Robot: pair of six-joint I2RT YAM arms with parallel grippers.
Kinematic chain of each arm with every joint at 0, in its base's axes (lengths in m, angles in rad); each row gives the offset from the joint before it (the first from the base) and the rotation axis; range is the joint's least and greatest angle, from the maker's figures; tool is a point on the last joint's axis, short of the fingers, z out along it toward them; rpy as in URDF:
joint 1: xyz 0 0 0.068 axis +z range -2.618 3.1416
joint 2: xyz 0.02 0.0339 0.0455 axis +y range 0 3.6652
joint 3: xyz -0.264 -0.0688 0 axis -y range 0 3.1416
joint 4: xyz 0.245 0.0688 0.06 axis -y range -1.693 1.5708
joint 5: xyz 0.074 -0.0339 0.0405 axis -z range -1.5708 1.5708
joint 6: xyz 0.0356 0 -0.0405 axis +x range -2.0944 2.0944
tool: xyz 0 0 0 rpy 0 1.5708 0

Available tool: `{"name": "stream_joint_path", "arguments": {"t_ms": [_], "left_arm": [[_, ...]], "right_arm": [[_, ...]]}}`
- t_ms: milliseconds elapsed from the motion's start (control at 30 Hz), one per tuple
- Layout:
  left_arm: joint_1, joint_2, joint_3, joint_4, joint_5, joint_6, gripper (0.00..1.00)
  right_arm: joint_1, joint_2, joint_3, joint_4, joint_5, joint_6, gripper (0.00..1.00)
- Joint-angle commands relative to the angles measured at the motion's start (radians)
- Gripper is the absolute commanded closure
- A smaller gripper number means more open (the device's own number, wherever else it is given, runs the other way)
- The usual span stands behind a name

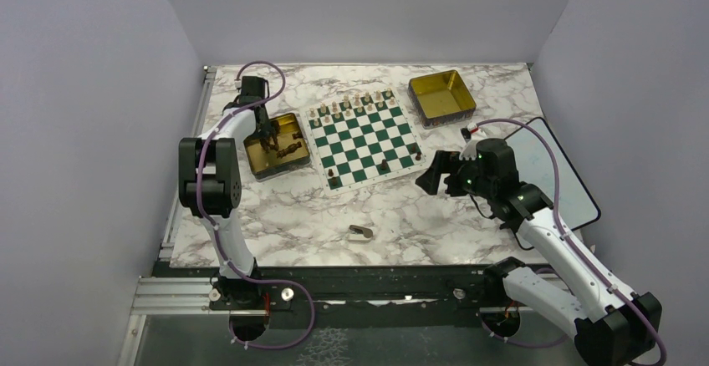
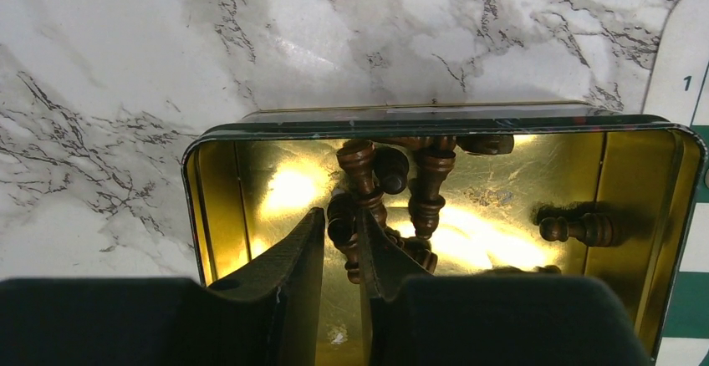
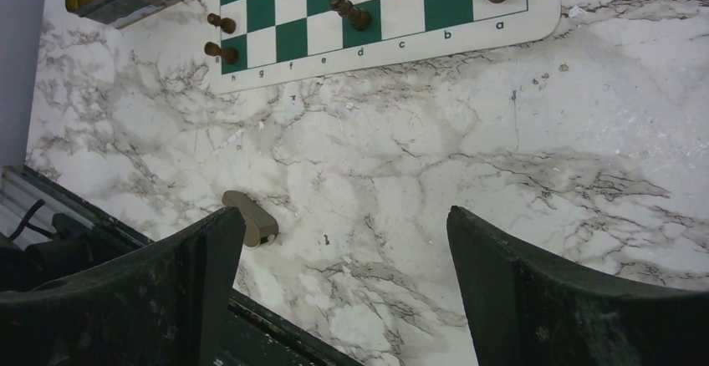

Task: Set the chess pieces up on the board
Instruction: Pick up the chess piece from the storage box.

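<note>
Marble-patterned white tabletop (image 1: 293, 216) carries the flat green-and-white checked board (image 1: 364, 136), with a gold square tin (image 1: 251, 161) at its left and a second gold tin (image 1: 435, 118) off its far right corner. The right gripper (image 3: 343, 224) hangs over bare marble near the board's near edge, fingers spread wide. The left gripper (image 2: 343, 241) reaches into the left tin among dark brown chess pieces (image 2: 426, 182), fingers nearly together around one; whether they clamp it I cannot tell. A few more dark pieces sit on the board's near rows
</note>
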Motion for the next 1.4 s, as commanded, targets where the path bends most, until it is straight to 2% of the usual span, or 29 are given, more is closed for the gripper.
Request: {"name": "stream_joint_path", "arguments": {"t_ms": [0, 233, 633, 1367], "left_arm": [[0.004, 0.013, -0.014, 0.020, 0.007, -0.001, 0.78], [0.004, 0.024, -0.009, 0.020, 0.006, 0.003, 0.79], [0.004, -0.006, 0.011, -0.027, 0.038, 0.009, 0.88], [-0.020, -0.232, -0.011, -0.108, 0.120, -0.012, 0.88]], "right_arm": [[-0.005, 0.000, -0.004, 0.031, -0.015, -0.015, 0.04], [-0.004, 0.000, -0.007, 0.031, -0.010, -0.014, 0.04], [-0.004, 0.000, -0.005, 0.031, -0.009, -0.016, 0.04], [-0.004, -0.058, -0.016, -0.001, -0.042, 0.001, 0.05]]}}
